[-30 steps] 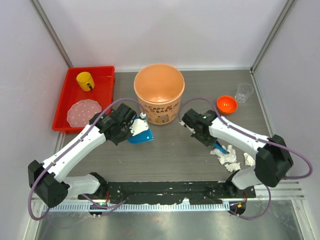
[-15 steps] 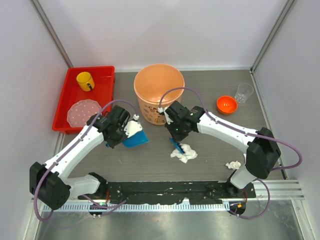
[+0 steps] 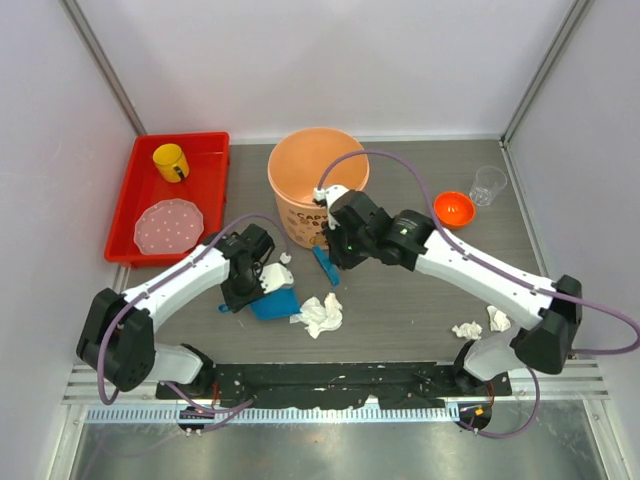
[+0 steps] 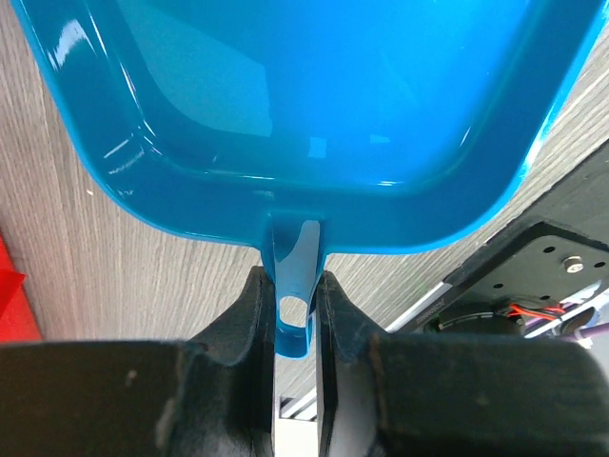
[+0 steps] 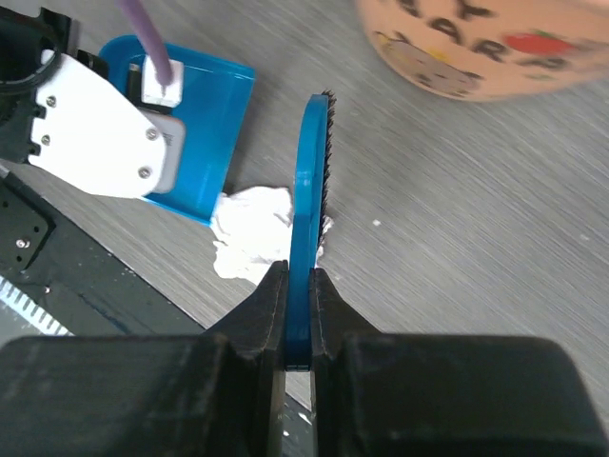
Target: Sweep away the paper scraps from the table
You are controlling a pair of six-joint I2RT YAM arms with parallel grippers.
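A clump of white paper scraps (image 3: pixel 321 314) lies on the grey wood-grain table (image 3: pixel 400 300), touching the open edge of a blue dustpan (image 3: pixel 274 301). My left gripper (image 3: pixel 245 288) is shut on the dustpan's handle (image 4: pixel 293 314); the pan (image 4: pixel 304 105) rests on the table. My right gripper (image 3: pixel 340 240) is shut on a blue brush (image 3: pixel 324 266), held just above and right of the clump; in the right wrist view the brush (image 5: pixel 306 228) stands over the scraps (image 5: pixel 249 231) beside the dustpan (image 5: pixel 195 133). Two more scraps (image 3: pixel 482 323) lie at the front right.
An orange bucket (image 3: pixel 318 185) stands at the back middle, close behind the right wrist. A red tray (image 3: pixel 205 150) at the left holds a yellow cup (image 3: pixel 170 161) and a pink plate (image 3: pixel 167 226). An orange bowl (image 3: pixel 453 209) and a clear cup (image 3: pixel 488 185) sit at the right.
The right gripper has swept the brush leftward, pushing the clump of scraps from the right side up to the dustpan. The left gripper has lowered the dustpan toward the front, onto the table.
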